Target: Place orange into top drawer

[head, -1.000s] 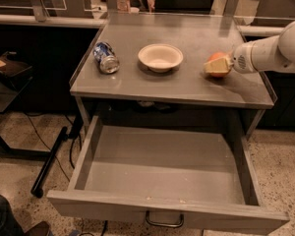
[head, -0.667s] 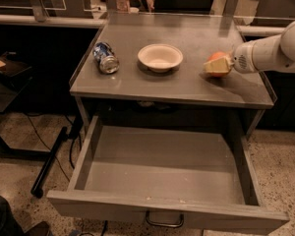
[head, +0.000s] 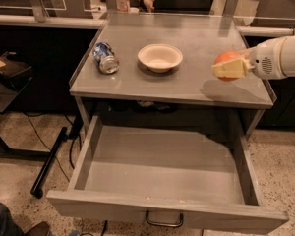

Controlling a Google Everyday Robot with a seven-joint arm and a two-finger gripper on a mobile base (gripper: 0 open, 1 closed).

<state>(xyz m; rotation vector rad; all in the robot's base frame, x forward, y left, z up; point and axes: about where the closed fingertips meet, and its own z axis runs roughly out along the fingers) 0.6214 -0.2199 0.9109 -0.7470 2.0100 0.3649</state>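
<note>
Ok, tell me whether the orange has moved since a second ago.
Yes. The orange, clamped in the gripper, has shifted slightly right, away from the white bowl and toward the tabletop's right edge. It is not over the top drawer.

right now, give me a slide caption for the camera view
The gripper holds the orange just above the tabletop, with the top drawer pulled open below.

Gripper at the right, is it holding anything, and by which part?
Yes. The gripper holds the orange around its lower half, one of the fingers lying across its near side, above the right end of the table.
</note>
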